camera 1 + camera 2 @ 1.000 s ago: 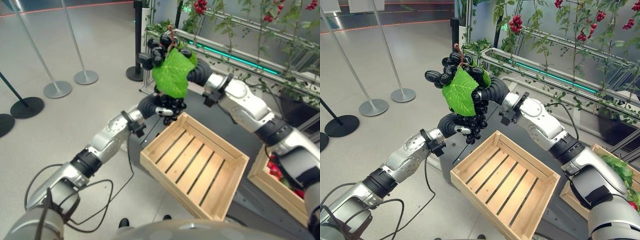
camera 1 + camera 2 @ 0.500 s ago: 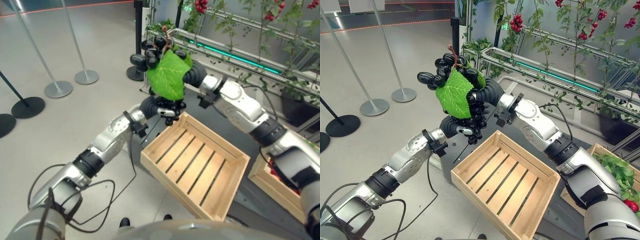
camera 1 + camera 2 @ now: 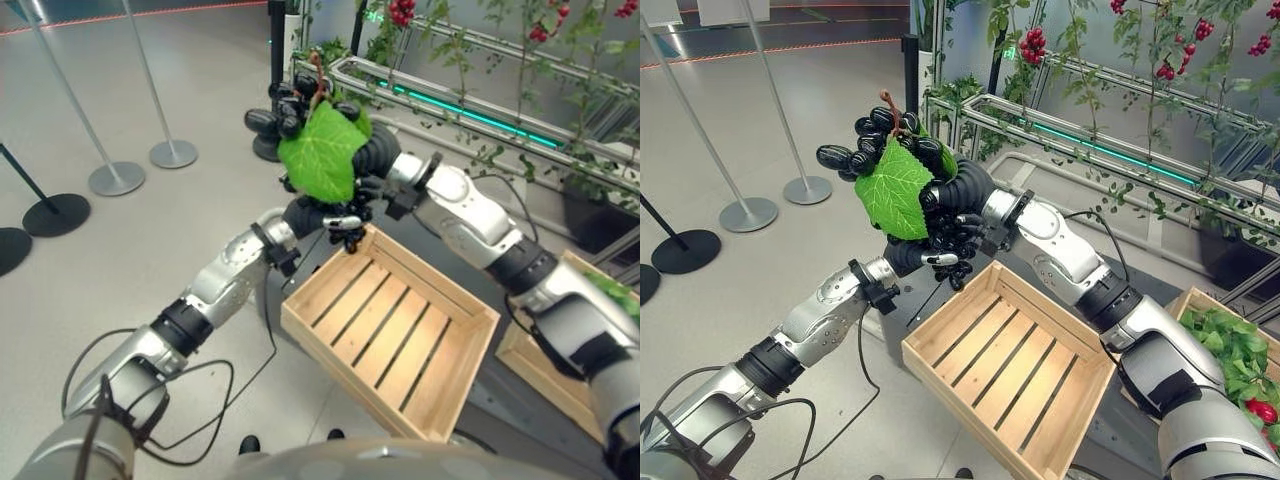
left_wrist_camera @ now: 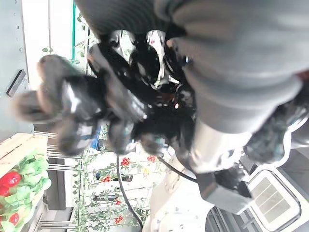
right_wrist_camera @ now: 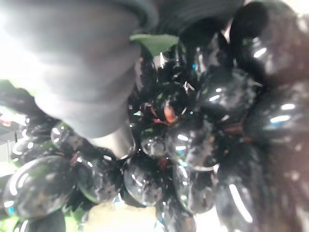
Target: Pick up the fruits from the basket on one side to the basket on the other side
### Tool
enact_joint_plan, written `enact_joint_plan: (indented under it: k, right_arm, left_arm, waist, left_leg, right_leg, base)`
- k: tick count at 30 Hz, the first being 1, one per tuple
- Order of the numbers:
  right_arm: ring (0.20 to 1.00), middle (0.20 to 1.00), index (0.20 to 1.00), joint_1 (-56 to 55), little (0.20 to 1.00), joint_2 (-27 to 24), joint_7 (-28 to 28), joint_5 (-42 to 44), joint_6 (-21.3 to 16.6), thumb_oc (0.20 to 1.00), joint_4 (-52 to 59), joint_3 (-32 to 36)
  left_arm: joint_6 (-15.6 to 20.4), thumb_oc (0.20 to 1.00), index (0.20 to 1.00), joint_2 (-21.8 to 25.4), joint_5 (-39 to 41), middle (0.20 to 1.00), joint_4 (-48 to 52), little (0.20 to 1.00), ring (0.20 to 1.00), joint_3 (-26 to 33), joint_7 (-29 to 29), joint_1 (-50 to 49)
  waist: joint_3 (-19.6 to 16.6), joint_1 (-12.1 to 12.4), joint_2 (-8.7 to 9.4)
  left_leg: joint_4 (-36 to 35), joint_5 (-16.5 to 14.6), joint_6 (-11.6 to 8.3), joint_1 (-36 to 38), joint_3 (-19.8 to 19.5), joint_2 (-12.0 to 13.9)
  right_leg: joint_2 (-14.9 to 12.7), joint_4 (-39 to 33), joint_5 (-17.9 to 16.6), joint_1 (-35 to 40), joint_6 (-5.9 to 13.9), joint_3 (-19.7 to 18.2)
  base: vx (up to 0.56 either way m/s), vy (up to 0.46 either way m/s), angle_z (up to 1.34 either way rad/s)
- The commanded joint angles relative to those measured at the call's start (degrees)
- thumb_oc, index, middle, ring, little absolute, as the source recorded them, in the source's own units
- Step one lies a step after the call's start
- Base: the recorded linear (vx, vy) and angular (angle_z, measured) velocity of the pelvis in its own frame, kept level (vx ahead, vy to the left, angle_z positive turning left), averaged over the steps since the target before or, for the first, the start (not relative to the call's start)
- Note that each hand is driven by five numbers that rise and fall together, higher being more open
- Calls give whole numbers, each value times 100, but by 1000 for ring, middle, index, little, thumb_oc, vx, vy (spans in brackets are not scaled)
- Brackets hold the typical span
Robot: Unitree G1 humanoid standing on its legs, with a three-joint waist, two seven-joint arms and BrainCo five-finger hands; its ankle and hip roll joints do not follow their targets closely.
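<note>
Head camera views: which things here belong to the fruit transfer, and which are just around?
Job:
grape bunch
empty crate
crate of produce
left hand
right hand

Just around:
barrier posts
plant rack

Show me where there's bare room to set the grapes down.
The wooden crate below the hands has a bare slatted floor, wall to wall. The second crate, at the robot's right, is crowded with leaves and red fruit. Both hands, left hand and right hand, are at the grape bunch.
</note>
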State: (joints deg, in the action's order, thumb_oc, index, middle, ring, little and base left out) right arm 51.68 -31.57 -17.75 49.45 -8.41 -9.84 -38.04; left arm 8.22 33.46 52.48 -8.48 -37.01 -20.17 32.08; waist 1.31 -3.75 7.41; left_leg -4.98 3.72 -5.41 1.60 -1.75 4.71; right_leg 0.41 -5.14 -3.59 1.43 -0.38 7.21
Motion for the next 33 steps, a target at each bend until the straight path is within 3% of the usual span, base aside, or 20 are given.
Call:
enact_joint_plan:
  k: [1,19,20,21,30,33]
  right_arm:
    - [200,200,200,614,200,246,13,115,-281,200,-50,158]
    - [200,200,200,426,200,264,17,136,-265,200,-78,316]
    - [900,900,900,408,900,258,7,146,-253,900,-91,325]
    - [1000,1000,1000,408,1000,242,-13,152,-243,1000,-82,322]
    - [1000,1000,1000,-47,1000,-404,-67,114,-230,1000,154,620]
    - [1000,1000,1000,-552,1000,-1000,-182,151,-229,1000,465,1002]
  left_arm:
    - [357,200,200,-171,15,200,-170,200,200,179,78,578]
    - [386,200,200,-176,-1,200,-190,200,200,397,102,382]
    - [386,200,200,-179,-7,200,-191,200,200,415,102,367]
    - [384,200,200,-176,-5,200,-192,200,200,431,99,357]
    - [425,200,200,149,-46,200,-86,200,200,824,62,26]
    - [451,200,200,350,13,200,-10,200,200,1216,34,-288]
  waist:
    - [-77,17,125]
    - [-63,29,106]
    - [-70,29,102]
    - [-72,26,103]
    - [-67,26,85]
    - [-72,1,86]
  left_leg:
    - [384,-644,262,153,11,-143]
    - [363,-632,260,163,16,-126]
    - [359,-634,261,170,13,-129]
    - [364,-636,260,169,14,-130]
    - [355,-622,243,167,20,-112]
    - [343,-614,222,173,16,-88]
  right_leg:
    - [-676,671,305,-24,893,19]
    - [-671,672,308,-31,889,10]
    - [-670,670,307,-30,889,12]
    - [-671,670,310,-28,890,14]
    - [-667,682,330,-19,887,64]
    - [-654,684,349,-15,886,99]
  base:
    - [0,0,0]
    - [0,0,0]
    - [0,0,0]
    - [0,0,0]
    - [0,0,0]
    - [5,-11,1]
